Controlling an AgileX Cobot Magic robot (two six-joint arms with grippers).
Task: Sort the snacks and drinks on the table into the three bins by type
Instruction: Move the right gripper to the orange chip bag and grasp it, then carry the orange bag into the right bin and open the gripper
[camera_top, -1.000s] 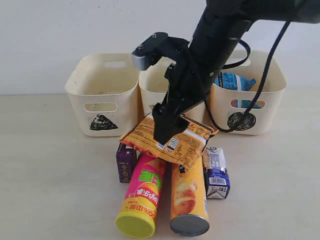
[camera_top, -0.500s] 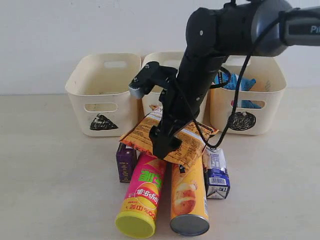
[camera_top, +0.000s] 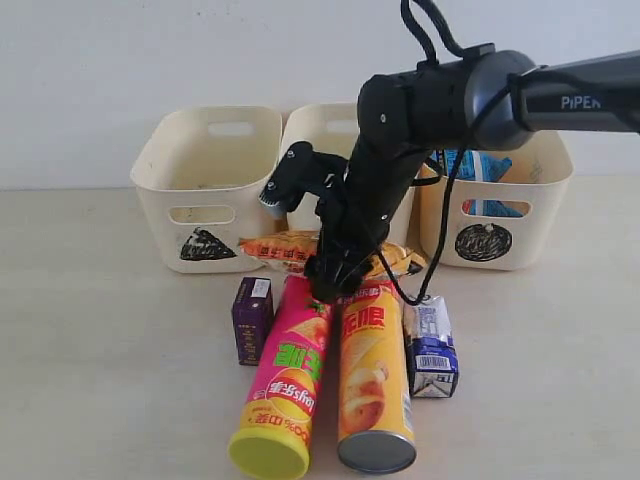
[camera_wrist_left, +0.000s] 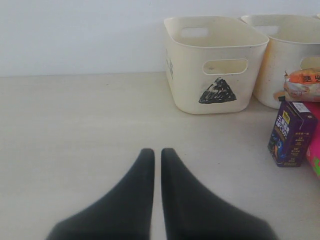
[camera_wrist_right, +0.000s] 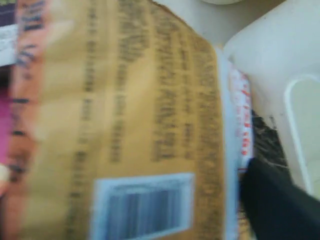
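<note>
Beige table (camera_top: 100, 400), right claw (camera_top: 330, 282) closing on orange bag (camera_top: 283, 249) (half-hidden)

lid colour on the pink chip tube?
The lid is yellow-green; it shows best in the exterior view.

Orange foil bag (camera_top: 288, 250) before middle bin (camera_top: 316, 120)

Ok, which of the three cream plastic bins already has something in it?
The cream plastic bin with the scribbled circle: a blue crinkly foil bag shows inside it. No contents show in the triangle bin or the middle bin.
</note>
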